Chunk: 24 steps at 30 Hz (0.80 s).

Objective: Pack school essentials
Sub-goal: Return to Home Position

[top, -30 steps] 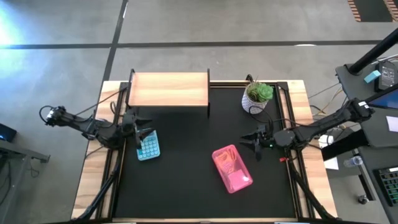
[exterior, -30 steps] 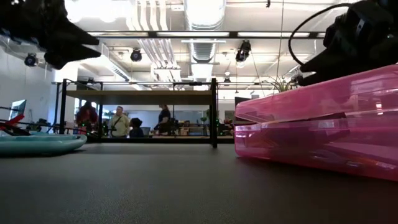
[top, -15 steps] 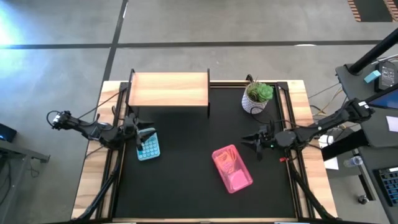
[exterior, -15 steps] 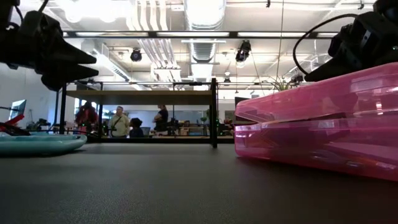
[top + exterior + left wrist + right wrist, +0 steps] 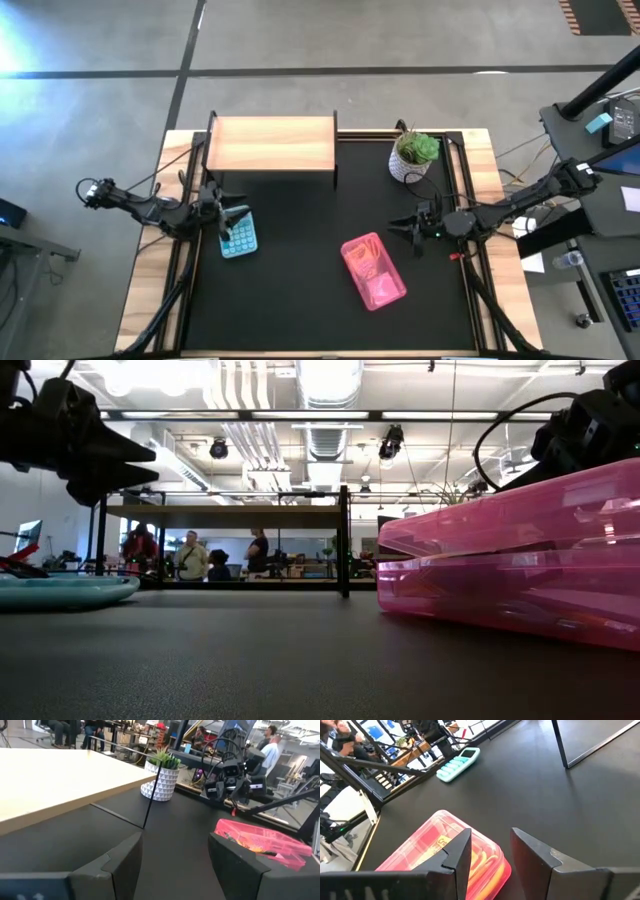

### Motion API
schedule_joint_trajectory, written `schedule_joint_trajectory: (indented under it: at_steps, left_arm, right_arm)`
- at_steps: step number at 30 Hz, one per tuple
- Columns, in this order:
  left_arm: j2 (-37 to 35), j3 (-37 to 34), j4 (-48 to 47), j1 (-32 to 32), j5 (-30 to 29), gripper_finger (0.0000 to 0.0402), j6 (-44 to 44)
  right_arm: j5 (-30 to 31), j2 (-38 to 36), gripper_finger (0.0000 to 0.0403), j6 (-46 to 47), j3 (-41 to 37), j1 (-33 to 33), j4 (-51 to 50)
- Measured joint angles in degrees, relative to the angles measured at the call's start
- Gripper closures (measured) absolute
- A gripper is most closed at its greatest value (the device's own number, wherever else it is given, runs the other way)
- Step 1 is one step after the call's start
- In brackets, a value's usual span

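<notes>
— Which step is in hand here?

— By my reading, the packing itself is not done yet; the left arm is hovering at the calculator and the right arm is holding still. The translucent pink plastic case point(image 5: 373, 271) is lying on the black table top point(image 5: 300, 300), right of the middle and toward the front edge, with its lid down and orange and yellow shapes showing through it.

— Is either gripper holding anything?

— No. The left gripper point(image 5: 236, 214) is hanging in the air over the far end of the flat teal calculator point(image 5: 238, 237) at the table's left side. Its fingers are spread wide, with nothing between them. The right gripper point(image 5: 402, 233) is hovering near the case, on the side toward the potted green plant in its white faceted pot point(image 5: 414, 157). Its fingers are parted too, and empty, with clear space between them and the lid.

— So is the case properly shut?

— Mostly, I'd say. The low view is showing a thin dark gap between lid and base at one end, so the catch may not be fully home.

— What is the next move asking for?

— Bringing the left gripper to the calculator while the right arm waits. The left must clear the light wooden shelf point(image 5: 271, 143).
</notes>
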Motion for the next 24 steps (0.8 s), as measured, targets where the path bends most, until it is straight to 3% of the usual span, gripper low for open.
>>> schedule_joint_trajectory:
  at_steps: [9,24]
  left_arm:
    - [3.5,0.0,-0.1,0.0,0.0,0.0191,-0.3]
    - [8.6,-0.1,0.0,0.0,0.1,0.0191,-0.4]
  right_arm:
    - [1.4,0.1,0.0275,5.4,0.0,0.0,-1.9]
    - [1.4,0.1,0.0275,-3.4,0.0,0.0,-2.1]
